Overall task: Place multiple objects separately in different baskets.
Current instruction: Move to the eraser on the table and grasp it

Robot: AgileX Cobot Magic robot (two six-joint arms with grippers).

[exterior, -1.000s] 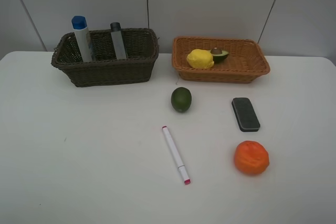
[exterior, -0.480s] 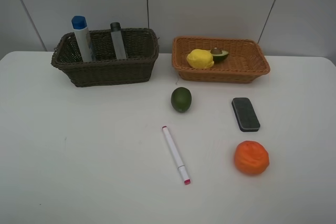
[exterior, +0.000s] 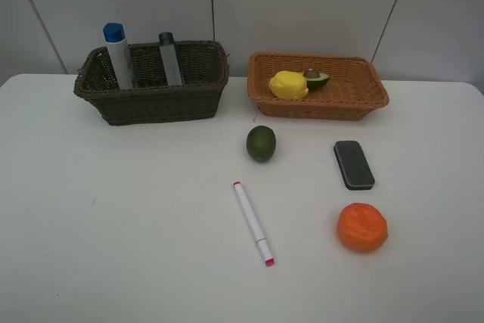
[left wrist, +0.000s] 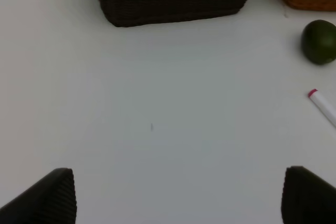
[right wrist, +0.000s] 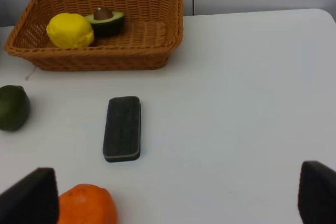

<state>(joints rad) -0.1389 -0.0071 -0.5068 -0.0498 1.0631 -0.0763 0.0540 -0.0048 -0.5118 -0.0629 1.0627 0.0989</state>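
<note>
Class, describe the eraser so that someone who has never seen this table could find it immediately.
Find the orange-tan basket at the back right of the white table. In front of its right half lies the eraser, with the orange nearer the front edge. It is the only flat, dark rectangular block; the fruits near it are round.

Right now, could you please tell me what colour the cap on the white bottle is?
Blue. The cap shows best in the exterior high view.

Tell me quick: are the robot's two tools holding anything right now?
Left tool: open, holding nothing.
Right tool: open, holding nothing.
</note>
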